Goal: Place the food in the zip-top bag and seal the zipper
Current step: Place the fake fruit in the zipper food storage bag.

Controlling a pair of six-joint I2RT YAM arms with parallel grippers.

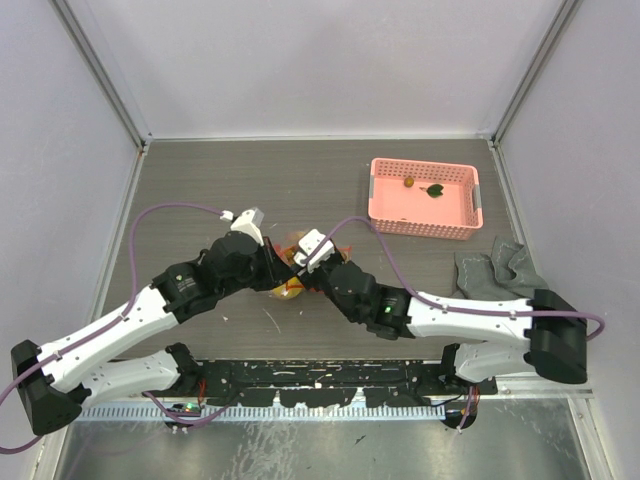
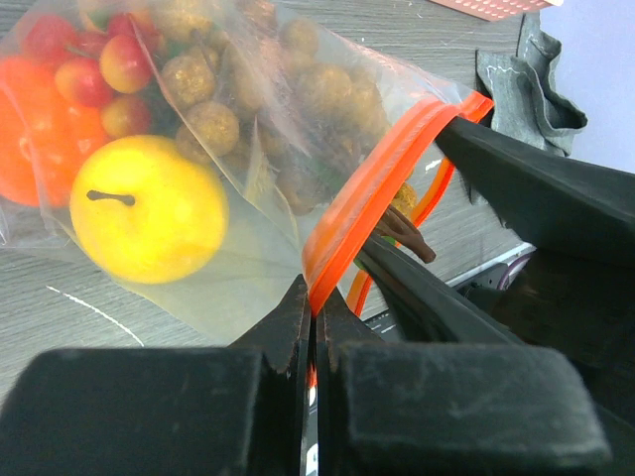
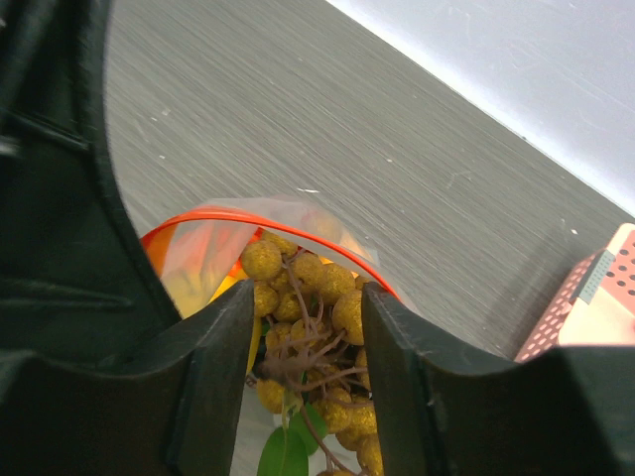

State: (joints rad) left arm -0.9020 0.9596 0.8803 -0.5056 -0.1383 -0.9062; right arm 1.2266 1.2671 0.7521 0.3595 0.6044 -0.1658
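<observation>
We see the left gripper [image 2: 310, 315] clamped on the zipper [image 2: 382, 178], its two black fingers pinched together on the lower end of the red-orange strip. The zip-top bag [image 2: 248, 273] is held above the grey table [image 1: 250, 180] between the two arms. Inside it sit the yellow round fruit [image 2: 149, 210], an orange round fruit [image 2: 30, 129] beside it and the bunch of small brown balls [image 2: 298, 109] near the mouth. The right gripper [image 3: 306, 297] stands at the bag's mouth, which gapes in an orange arc. Its fingers are apart with the bunch between them, and we cannot tell whether they press on it. The pink basket [image 1: 425, 228] and the grey cloth [image 1: 498, 265] lie at the right.
</observation>
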